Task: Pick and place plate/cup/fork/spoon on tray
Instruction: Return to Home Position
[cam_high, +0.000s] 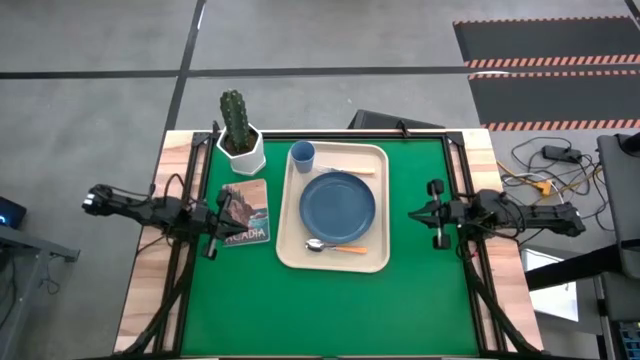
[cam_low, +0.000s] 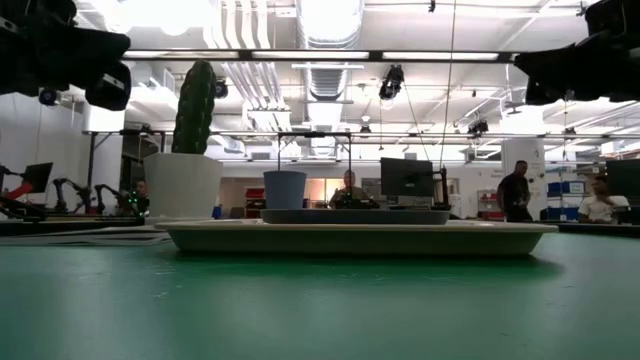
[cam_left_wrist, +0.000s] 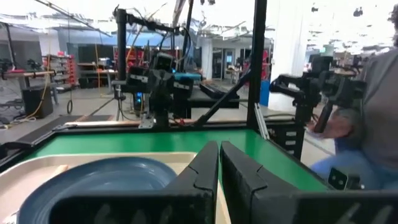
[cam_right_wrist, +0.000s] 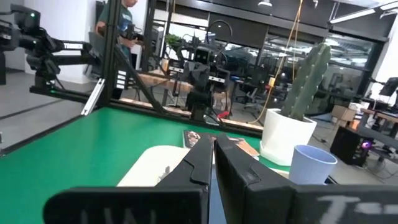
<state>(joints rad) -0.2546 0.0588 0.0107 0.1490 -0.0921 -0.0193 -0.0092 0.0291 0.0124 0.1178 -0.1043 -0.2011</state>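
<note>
The tray (cam_high: 283, 215) lay mid-table toward the far edge. The plate (cam_high: 338, 200) sat at its centre, the cup (cam_high: 302, 154) in its far-left corner, the spoon (cam_high: 335, 246) along its near edge, and the fork (cam_high: 350, 170) along its far edge, right of the cup. The left gripper (cam_high: 213, 230) hung near the left edge, fingers pressed together; the right gripper (cam_high: 436, 213) hung near the right edge, likewise closed, both empty.

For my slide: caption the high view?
Plate, cup, fork and spoon on tray; both grippers shut at the sides.
</note>
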